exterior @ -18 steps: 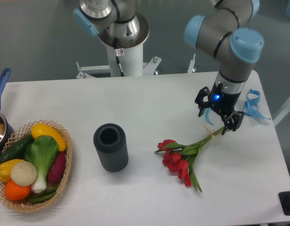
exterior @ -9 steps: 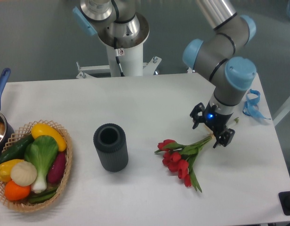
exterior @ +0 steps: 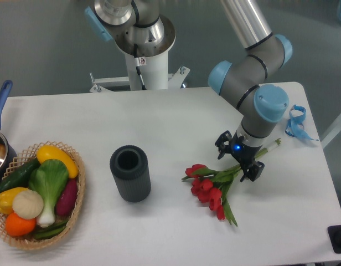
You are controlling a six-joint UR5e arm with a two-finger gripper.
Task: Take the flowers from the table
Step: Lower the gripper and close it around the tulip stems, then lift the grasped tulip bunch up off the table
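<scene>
The flowers, red tulips with green leaves and pale stems, lie on the white table right of centre, blooms toward the front left. Their stem ends reach up right to about. My gripper hangs low over the stems just behind the leaves, its two dark fingers spread either side of them. It is open and holds nothing. Whether the fingertips touch the table cannot be told.
A dark ribbed cylinder vase stands upright left of the flowers. A wicker basket of vegetables sits at the front left, a blue-handled pot behind it. Curly blue ribbons lie at the right edge. The robot base stands behind.
The gripper has travelled left and down along the stems, from near the stem ends to just behind the leaves. The flowers have not moved.
</scene>
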